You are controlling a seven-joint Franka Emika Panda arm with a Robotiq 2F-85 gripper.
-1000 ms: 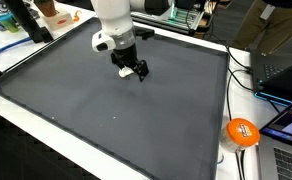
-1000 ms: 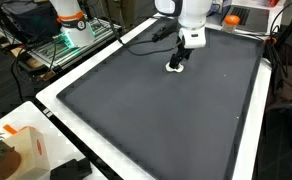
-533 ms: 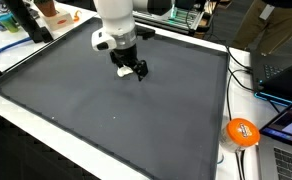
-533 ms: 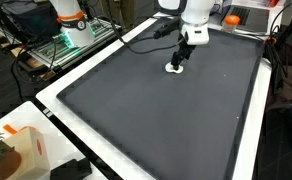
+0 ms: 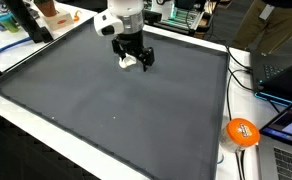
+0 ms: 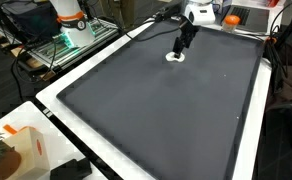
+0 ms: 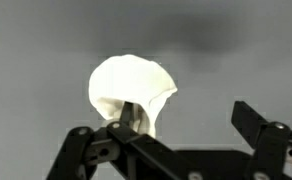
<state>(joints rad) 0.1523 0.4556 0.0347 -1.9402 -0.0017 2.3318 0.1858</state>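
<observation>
- Toward the far end of the dark grey mat (image 5: 96, 115), the claw (image 5: 137, 57) hangs low over a small white object (image 5: 129, 63).
- Both exterior views show that object hanging above the mat, well away from the white border. One has it showing just beside the fingers; the other has the claw (image 6: 183, 42) tilted above the white object (image 6: 173, 56), which sits at its tip.
- Only the wrist view gives the shape: the white object (image 7: 133, 92) is a rounded, crumpled-looking lump. What it is made of I cannot tell.
- The wrist view shows nothing of the surroundings. An exterior view has an orange round thing (image 5: 242, 132) off the mat's edge, near some cables.
- Another exterior view shows a box with orange patches (image 6: 24, 148) at the near corner.
- The claw (image 7: 191, 115) stands wide apart and grips nothing. One finger (image 7: 134, 115) overlaps the lump's lower edge, and the lump hangs from it. The opposite finger (image 7: 248, 115) is well clear, so the lump is off to one side of the gap.
</observation>
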